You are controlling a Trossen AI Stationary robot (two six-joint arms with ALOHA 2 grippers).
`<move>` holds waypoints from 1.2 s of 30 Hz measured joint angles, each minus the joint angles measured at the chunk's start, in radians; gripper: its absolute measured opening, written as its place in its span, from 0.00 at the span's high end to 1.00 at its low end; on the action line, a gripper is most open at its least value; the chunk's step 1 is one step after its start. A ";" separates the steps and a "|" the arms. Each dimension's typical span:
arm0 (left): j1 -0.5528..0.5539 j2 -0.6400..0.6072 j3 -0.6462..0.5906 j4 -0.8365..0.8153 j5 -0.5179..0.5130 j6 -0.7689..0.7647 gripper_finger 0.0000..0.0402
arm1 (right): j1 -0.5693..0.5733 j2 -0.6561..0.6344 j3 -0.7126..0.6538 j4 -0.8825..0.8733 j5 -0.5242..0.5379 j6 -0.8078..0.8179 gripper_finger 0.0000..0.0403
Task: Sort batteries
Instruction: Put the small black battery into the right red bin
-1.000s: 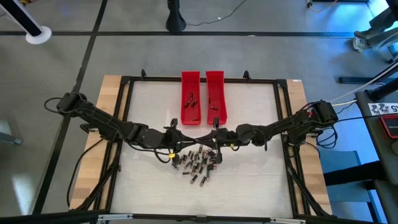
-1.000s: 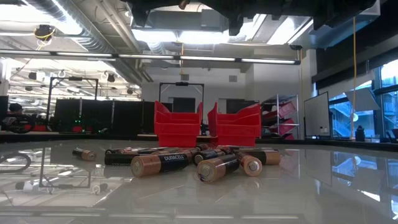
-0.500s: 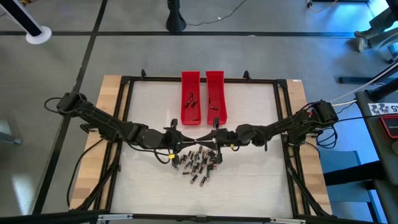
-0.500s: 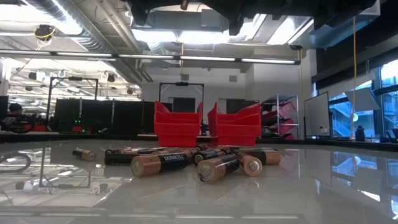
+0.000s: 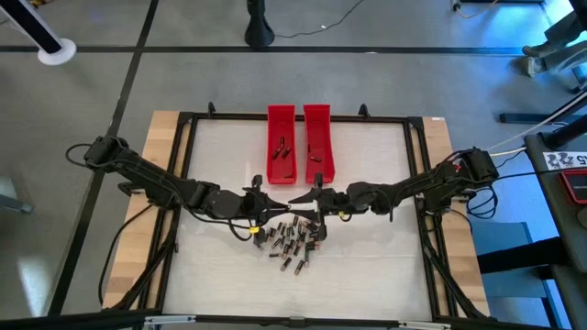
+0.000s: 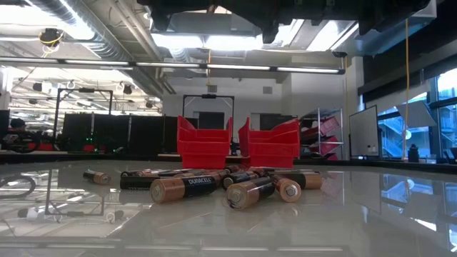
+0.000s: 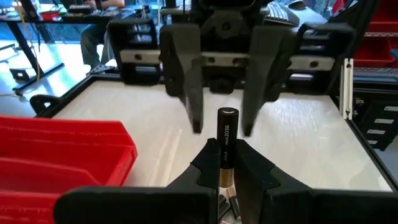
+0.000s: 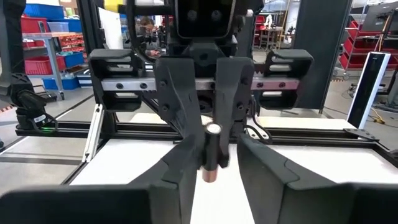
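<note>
The sorting is only at its start, I judge. A few batteries already lie inside the two red trays [image 5: 299, 145], but most of them are in the pile [image 5: 290, 240] on the table, on the near side of the trays, so much work is left.

One battery [image 7: 226, 148] is above the table between the pile and the trays, where the two grippers meet tip to tip. The left gripper [image 7: 226, 163] pinches it at its lower half, fingers pressed together on it. The right gripper [image 8: 211, 163] faces it from the other side with its fingers spread, one on each side of the battery and apart from it, so it holds nothing. It looks like a hand-over between the arms, but I cannot tell in which direction.

The held battery is a slim dark cylinder with a flat metal end and small white print. In the low view the batteries of the pile [image 6: 214, 187] have black bodies and coppery ends, and they lie crosswise, touching each other.
</note>
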 joint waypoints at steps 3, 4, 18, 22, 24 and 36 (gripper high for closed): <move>0.000 0.000 0.000 -0.017 0.000 -0.009 0.97 | 0.000 0.000 0.000 0.006 -0.005 0.003 0.66; 0.000 0.000 0.000 -0.020 0.000 -0.011 0.97 | 0.000 0.000 0.000 0.006 -0.011 0.005 0.65; 0.014 0.000 0.000 -0.018 0.004 -0.011 0.97 | -0.067 0.000 0.000 0.010 -0.113 0.077 0.55; 0.014 0.000 0.000 -0.017 0.005 -0.004 0.97 | -0.064 0.002 0.002 0.023 -0.115 0.077 0.55; 0.016 0.000 0.000 -0.016 0.005 -0.002 0.97 | -0.064 0.016 0.013 0.026 -0.115 0.077 0.55; 0.024 0.000 0.000 -0.034 0.006 -0.003 0.97 | -0.064 0.088 0.072 0.022 -0.113 0.049 0.55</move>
